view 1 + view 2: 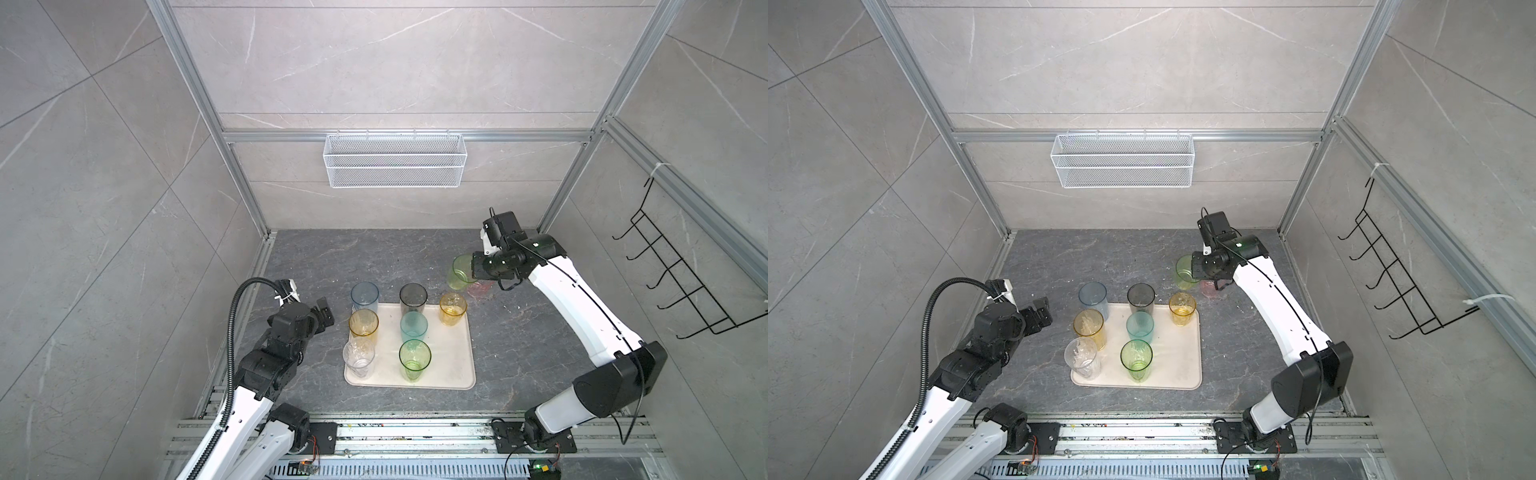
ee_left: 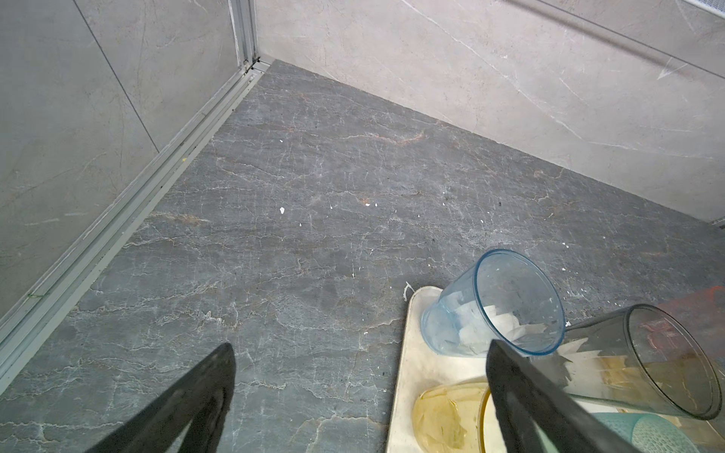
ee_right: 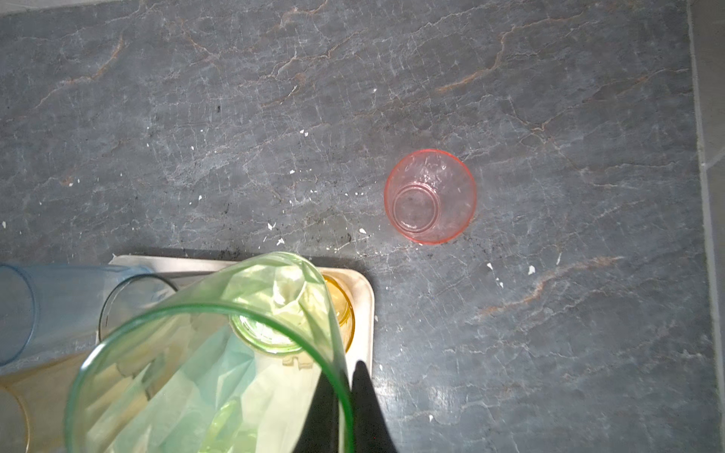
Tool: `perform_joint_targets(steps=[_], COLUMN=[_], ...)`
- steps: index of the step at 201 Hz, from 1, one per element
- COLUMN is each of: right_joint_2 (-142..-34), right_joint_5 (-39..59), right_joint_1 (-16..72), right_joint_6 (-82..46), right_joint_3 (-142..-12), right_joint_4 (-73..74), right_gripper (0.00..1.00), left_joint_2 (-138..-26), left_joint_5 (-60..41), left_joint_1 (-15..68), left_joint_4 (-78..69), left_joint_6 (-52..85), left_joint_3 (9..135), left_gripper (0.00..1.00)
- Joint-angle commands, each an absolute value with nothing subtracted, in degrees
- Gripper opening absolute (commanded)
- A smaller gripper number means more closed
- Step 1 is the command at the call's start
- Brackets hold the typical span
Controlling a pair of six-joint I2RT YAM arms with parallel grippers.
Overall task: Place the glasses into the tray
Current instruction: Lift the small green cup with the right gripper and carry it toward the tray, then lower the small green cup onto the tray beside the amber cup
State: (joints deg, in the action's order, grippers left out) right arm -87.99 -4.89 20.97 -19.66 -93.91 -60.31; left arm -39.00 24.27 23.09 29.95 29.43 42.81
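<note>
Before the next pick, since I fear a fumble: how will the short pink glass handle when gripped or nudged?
The pink glass looks thin, see-through and empty, so probably light. Short and wide, standing upright, it would likely slide rather than tip. Its smooth tapered wall might slip from a loose pinch.

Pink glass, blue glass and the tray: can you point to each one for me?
pink glass (image 3: 416,208): right wrist view, on its round bottom, seen through the open mouth.
blue glass (image 1: 365,296): a top view, inside its open mouth.
tray (image 1: 452,357): a top view, on a bare part of its floor.
</note>
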Motion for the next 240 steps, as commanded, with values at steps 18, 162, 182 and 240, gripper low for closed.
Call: perform_joint_targets(steps=[18,162,182,240], right_joint_2=[-82.62,-73.28,-72.35,-72.99], right_joint_5=[-5.08,-9.51,-8.83,-6.58], right_joint_1=[23.06,36.57,37.0,37.0], right_joint_6=[-18.9,-24.01,-25.49,-28.06], right_joint_3=[-90.98,-78.66,-74.32,-64.64], right_joint_4=[-64.41,-66.82,-63.98,-55.38], right_gripper=[0.0,0.0,0.0,0.0], left_joint_2=[-38.87,-39.65,-39.81,-39.82], left_joint_5=[23.29,22.68,22.59,22.47], left_joint_1=[22.76,22.76,22.76,22.76], left_joint_4=[28.26,28.3,28.29,28.62], left_joint_6=[30.67,30.84,30.81,30.82], left_joint_3=[42.63,42.63,42.72,42.71], left_gripper=[1.0,1.0,1.0,1.0])
